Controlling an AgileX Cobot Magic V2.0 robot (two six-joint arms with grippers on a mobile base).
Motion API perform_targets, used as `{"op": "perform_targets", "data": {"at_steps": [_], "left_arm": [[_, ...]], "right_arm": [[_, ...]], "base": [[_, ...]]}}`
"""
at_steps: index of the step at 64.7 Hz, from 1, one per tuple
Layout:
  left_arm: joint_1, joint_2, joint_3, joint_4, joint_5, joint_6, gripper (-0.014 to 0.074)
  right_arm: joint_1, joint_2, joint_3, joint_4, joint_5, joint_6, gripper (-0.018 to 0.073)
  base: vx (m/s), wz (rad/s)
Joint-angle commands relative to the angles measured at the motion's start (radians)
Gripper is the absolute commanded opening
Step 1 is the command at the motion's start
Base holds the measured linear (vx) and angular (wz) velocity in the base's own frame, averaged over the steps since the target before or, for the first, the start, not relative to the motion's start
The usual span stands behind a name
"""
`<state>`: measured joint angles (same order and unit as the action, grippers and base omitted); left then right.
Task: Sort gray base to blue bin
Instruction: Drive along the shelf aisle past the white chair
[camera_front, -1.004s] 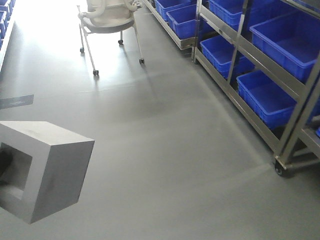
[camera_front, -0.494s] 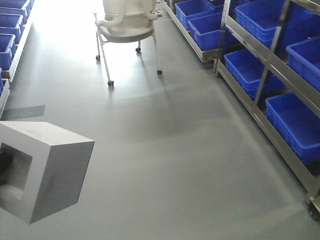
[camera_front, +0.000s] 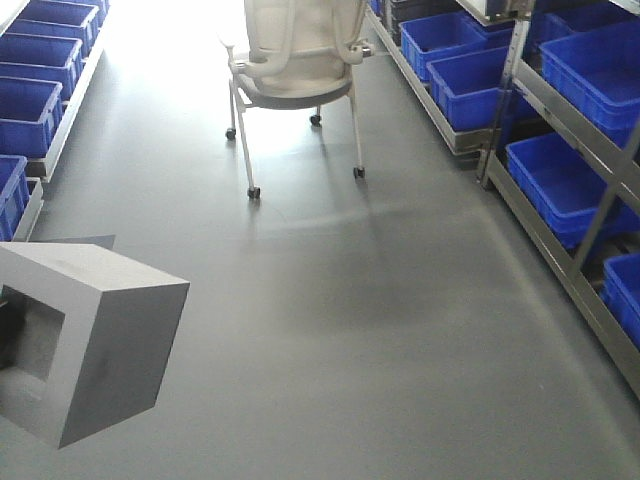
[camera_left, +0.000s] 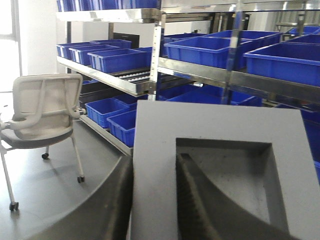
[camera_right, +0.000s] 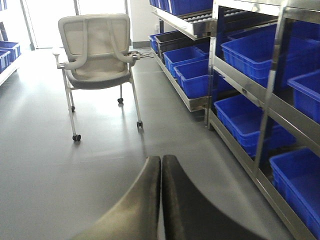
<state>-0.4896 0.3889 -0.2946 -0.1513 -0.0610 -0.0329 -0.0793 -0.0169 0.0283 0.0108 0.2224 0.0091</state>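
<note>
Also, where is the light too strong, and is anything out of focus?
Front view: the floor around the chair burns to white. Left wrist view: the gray base, near the lens, looks soft. Right wrist view: the shut right end effector is blurred.

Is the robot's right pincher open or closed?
Shut. The right gripper has both dark fingers pressed together, nothing between them.
</note>
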Motion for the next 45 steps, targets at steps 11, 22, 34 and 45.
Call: {"op": "perform_targets", "data": {"at_steps": [11,22,34,45], "left_arm": [[-0.004,0.004,-0.032,-0.008,-0.105,-0.005,0.0146],[-0.004,0.004,-0.032,-0.008,-0.105,-0.005,0.0146],[-0.004,0.004,-0.032,-0.008,-0.105,-0.005,0.0146],[-0.004,0.004,-0.032,-0.008,-0.105,-0.005,0.0146]], "right_arm": [[-0.001,0.001,0.000,-0.005,-0.075,-0.009,-0.0005],[-0.001,0.001,0.000,-0.005,-0.075,-0.009,-0.0005],[-0.001,0.001,0.000,-0.005,-0.075,-0.009,-0.0005],[-0.001,0.001,0.000,-0.005,-0.075,-0.009,-0.0005]], "base": [[0.47,0.13],[0.45,0.11],[0.45,0.10],[0.45,0.12]]}}
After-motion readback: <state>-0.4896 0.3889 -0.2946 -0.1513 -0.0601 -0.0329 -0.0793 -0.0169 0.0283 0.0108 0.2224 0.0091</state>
